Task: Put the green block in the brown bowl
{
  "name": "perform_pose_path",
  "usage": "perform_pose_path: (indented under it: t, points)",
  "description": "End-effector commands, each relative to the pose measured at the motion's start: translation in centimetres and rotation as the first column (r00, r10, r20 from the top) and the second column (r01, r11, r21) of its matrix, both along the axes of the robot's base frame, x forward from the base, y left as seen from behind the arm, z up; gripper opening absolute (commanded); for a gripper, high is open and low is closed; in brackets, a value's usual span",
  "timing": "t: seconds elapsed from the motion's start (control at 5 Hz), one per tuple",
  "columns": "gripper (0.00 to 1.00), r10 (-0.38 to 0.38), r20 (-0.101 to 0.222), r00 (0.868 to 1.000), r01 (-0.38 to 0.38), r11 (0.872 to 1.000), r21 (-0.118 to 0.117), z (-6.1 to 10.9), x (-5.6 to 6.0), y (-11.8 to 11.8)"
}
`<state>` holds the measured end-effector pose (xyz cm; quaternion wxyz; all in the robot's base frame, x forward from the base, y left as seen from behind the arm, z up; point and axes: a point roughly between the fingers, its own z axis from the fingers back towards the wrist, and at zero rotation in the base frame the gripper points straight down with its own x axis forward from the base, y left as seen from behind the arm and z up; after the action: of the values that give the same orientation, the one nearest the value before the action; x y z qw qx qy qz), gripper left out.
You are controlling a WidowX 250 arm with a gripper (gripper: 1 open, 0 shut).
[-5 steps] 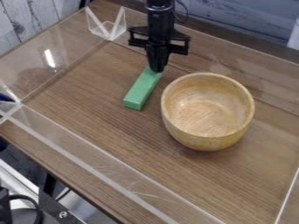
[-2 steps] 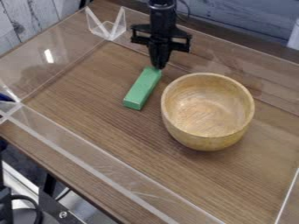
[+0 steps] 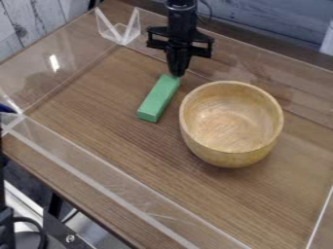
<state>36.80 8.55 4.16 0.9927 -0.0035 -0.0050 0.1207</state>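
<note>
The green block [image 3: 159,98] lies flat on the wooden table, its long side running from near left to far right. My black gripper [image 3: 176,70] points straight down at the block's far end, with its fingers shut together and the tips at the block's top edge. Whether the tips touch the block I cannot tell. The brown bowl [image 3: 231,123] stands upright just right of the block, with nothing inside it.
Low clear plastic walls [image 3: 78,160] fence in the wooden tabletop [image 3: 92,107] on all sides. A clear plastic bracket [image 3: 120,29] sits at the far left corner, to the left of the gripper.
</note>
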Motion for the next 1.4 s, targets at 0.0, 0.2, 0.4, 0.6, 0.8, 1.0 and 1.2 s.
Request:
perform_pose_path:
  t: [0.0, 0.2, 0.4, 0.6, 0.8, 1.0, 1.2]
  points:
    - [0.00, 0.004, 0.070, 0.998, -0.005, 1.000, 0.021, 2.2, 1.0, 0.7]
    - [0.00, -0.001, 0.099, 0.995, 0.000, 1.000, 0.011, 4.0, 0.8, 0.3]
    - [0.00, -0.004, 0.126, 0.992, 0.004, 1.000, 0.000, 5.7, 0.7, 0.0]
    - [0.00, -0.013, 0.159, 0.987, 0.016, 1.000, -0.014, 8.2, 0.7, -0.4]
    - [1.00, -0.010, 0.134, 0.991, 0.009, 1.000, 0.008, 6.4, 0.3, 0.2]
    - [1.00, -0.003, 0.088, 0.996, 0.001, 1.000, 0.029, 4.6, -0.1, 1.0]
    - [1.00, -0.001, 0.050, 0.999, -0.002, 0.999, 0.047, 2.8, -1.1, 1.9]
